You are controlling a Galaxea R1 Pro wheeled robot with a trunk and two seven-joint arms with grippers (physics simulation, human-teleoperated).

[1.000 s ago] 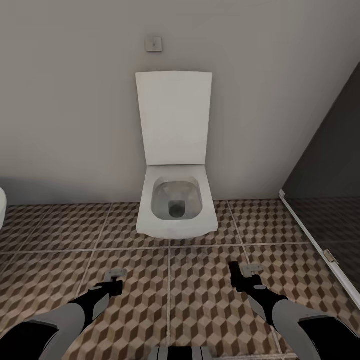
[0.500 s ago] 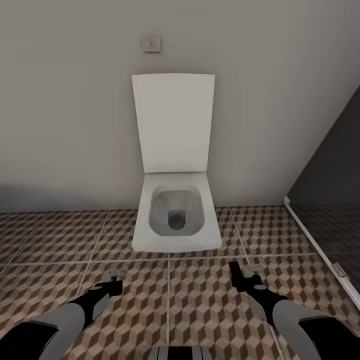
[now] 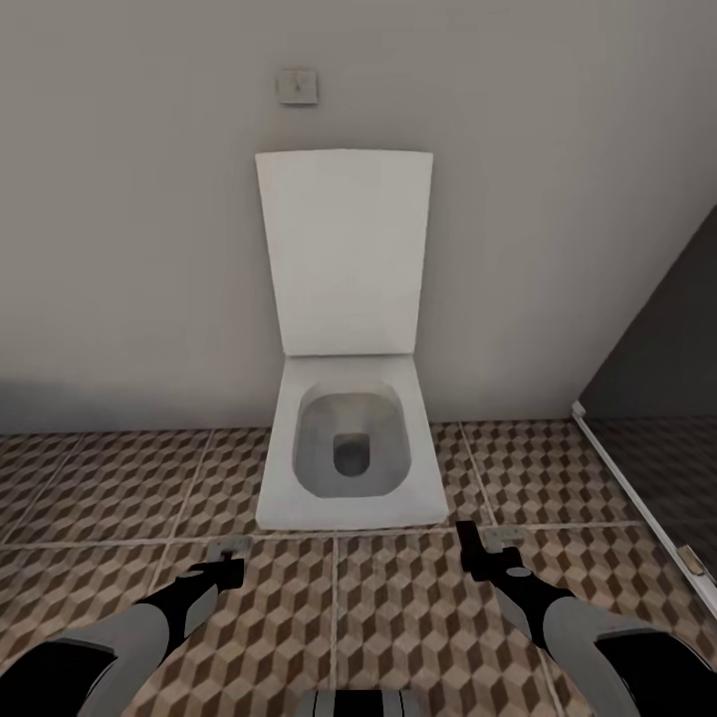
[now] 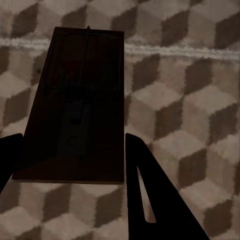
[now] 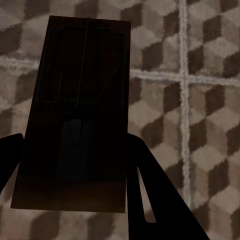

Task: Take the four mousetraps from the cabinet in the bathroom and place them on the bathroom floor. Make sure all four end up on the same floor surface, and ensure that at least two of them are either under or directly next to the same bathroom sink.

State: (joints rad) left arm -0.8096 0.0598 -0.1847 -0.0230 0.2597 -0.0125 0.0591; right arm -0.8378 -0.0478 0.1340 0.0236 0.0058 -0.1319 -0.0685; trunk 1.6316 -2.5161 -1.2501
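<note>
Two mousetraps are riding along, neither yet on the bathroom floor (image 3: 110, 488); the white toilet (image 3: 349, 458) is standing ahead. The left gripper (image 3: 231, 554) is clamping one mousetrap (image 4: 75, 105) between its fingers (image 4: 150, 200), and the right gripper (image 3: 488, 546) is clamping another mousetrap (image 5: 77, 115) likewise. Judging by this, both placements near the sink are remaining.

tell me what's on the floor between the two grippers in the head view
Only bare cube-patterned bathroom floor with a grout line lies between the left gripper and right gripper.
</note>
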